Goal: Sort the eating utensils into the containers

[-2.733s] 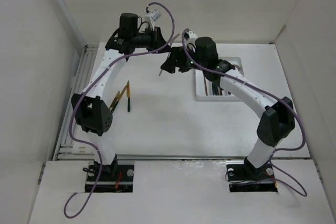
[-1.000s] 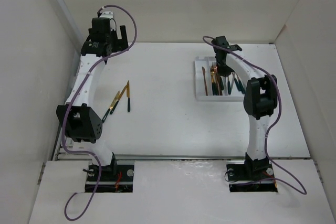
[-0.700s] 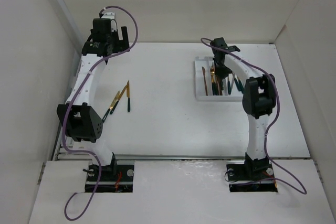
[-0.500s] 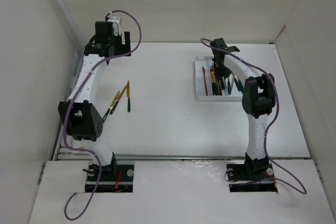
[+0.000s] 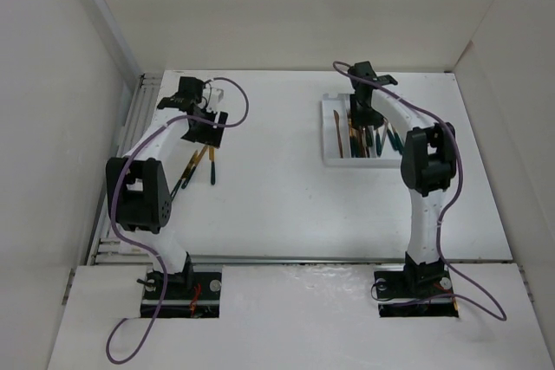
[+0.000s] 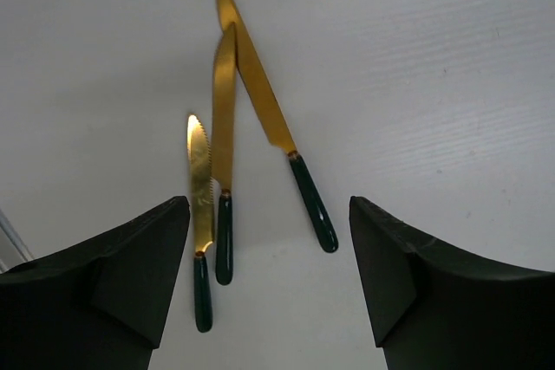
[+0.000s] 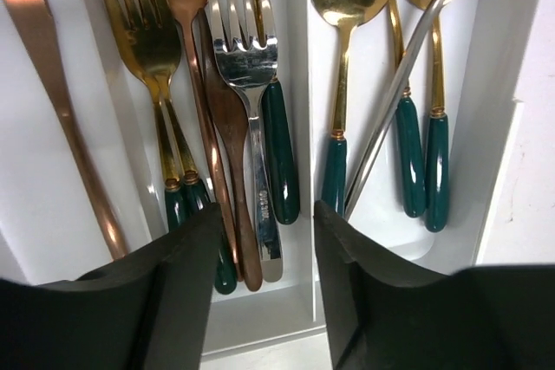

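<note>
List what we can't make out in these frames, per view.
Right wrist view: the copper piece in the tray's left compartment is cut by the top edge, so its type is unclear.
Right wrist view: one gold fork's handle end sits behind a finger of the right tool.
Top view: the right tool covers the tray's middle; utensils there are too small to count.
Top view: the left tool overhangs the knives' tips.

Overhead cam sits high behind both arm bases, looking down and forward over the whole white table (image 5: 286,205). Left wrist cam points down from pretty close, its black left end effector (image 6: 267,205) framing three gold knives with dark green handles (image 6: 224,145). Overhead catches those too, tiny, beside the left arm. Right wrist cam stares between the right end effector (image 7: 266,214) fingers, super close, into the white plastic three-slot tray (image 7: 301,41). Overhead has that tray far right.
</note>
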### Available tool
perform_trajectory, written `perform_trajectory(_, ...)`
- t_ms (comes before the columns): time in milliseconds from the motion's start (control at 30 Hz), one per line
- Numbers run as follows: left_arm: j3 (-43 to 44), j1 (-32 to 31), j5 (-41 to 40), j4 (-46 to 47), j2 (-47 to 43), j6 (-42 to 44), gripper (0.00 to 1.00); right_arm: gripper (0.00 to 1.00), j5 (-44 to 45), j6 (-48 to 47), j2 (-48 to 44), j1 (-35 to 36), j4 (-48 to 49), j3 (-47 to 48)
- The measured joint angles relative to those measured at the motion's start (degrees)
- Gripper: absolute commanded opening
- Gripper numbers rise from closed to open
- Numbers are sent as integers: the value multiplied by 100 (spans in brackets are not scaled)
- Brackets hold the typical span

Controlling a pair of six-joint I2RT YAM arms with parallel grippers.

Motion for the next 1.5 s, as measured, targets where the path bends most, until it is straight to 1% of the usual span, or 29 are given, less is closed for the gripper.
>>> perform_trajectory(33, -57, -48, 17, -50, 13, 7, 77, 57, -2, 24, -33, 0, -4, 13)
perform_trajectory(67, -103, -107, 35, -90, 28, 4, 79, 59, -2, 63, -74, 0, -15, 42)
perform_trajectory(133, -162, -223, 76, -129, 96, -55, 79, 64, 4, 107, -175, 0, -22, 140)
perform_trajectory(200, -219, -321, 118, -122, 214, -120, 79, 64, 11, 122, -317, 0, -17, 249)
perform_trajectory(267, -260, -352, 144, -129, 389, -197, 74, 64, 31, 131, -503, 0, -15, 330)
perform_trajectory(300, -284, -352, 151, -120, 481, -234, 70, 64, 48, 133, -595, 0, -15, 354)
perform_trajectory(400, -341, -332, 166, -133, 748, -306, 67, 64, 133, 155, -824, 0, -11, 407)
perform_trajectory(433, -345, -332, 160, -129, 835, -330, 63, 64, 153, 166, -859, 0, -9, 407)
perform_trajectory(567, -479, -332, 109, -98, 1051, -396, 56, 64, 179, 199, -918, 0, 0, 361)
perform_trajectory(600, -514, -332, 61, -107, 1062, -400, 51, 64, 179, 212, -918, 0, 2, 315)
perform_trajectory(700, -527, -332, 52, -92, 1064, -413, 43, 64, 199, 214, -920, 0, 0, 170)
perform_trajectory(767, -531, -332, 76, -85, 1069, -420, 34, 64, 227, 216, -931, 0, -4, 96)
perform_trajectory(833, -531, -323, 125, -81, 1080, -424, 19, 64, 278, 216, -940, 0, -2, 63)
perform_trajectory(867, -531, -323, 146, -79, 1088, -424, 1, 64, 299, 216, -951, 0, 2, 55)
perform_trajectory(1000, -343, -328, 363, -197, 1224, -435, 0, 64, 393, 219, -975, 0, 9, 17)
perform_trajectory(1267, 702, -330, 1056, -507, 1899, -535, 0, 64, 461, 225, -986, 0, 9, -2)
perform_trajectory(1367, 1364, -343, 1416, -627, 2240, -627, 0, 64, 470, 258, -1029, -2, 4, -9)
perform_trajectory(1500, 2472, -422, 1921, -525, 2559, -964, 0, 62, 483, 435, -1174, -17, 7, -9)
